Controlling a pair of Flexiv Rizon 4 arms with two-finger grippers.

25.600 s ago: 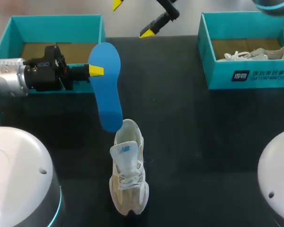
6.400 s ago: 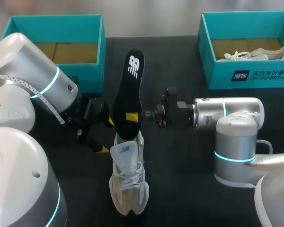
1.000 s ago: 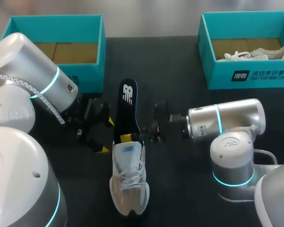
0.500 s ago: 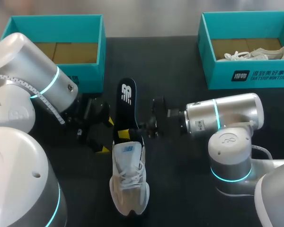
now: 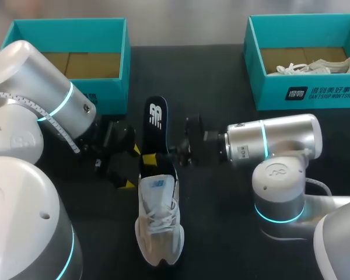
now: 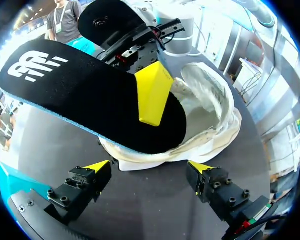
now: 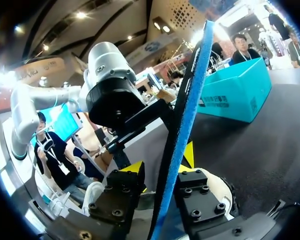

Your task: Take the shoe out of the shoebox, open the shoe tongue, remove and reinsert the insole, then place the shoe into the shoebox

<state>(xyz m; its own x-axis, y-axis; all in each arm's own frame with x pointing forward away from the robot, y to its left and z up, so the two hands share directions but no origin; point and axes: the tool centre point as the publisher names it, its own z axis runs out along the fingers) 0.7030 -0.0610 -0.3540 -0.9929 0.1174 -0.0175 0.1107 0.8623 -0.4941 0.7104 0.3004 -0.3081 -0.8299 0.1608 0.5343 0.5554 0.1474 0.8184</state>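
A beige sneaker [image 5: 158, 217] lies on the black table, its toe toward me. The insole [image 5: 156, 129], black on top and blue beneath, stands slanted with its lower end in the shoe's heel opening. My right gripper [image 5: 154, 156] is shut on the insole just above the heel. In the right wrist view the insole's blue edge [image 7: 186, 117] runs between the gripper's [image 7: 162, 167] two fingers. My left gripper [image 5: 131, 167] is open at the shoe's left side. In the left wrist view the insole [image 6: 85, 92] and the shoe's heel [image 6: 210, 117] lie just ahead of my open left gripper [image 6: 149, 167].
An open teal shoebox [image 5: 126, 52] stands at the back left, holding only brown cardboard. A second teal shoebox [image 5: 303, 87] at the back right holds another pale shoe [image 5: 312, 66]. Both arms' bulky links crowd the table's near side.
My right arm has shifted left and the insole now stands in the shoe's heel. The left arm has moved down and let go of the insole.
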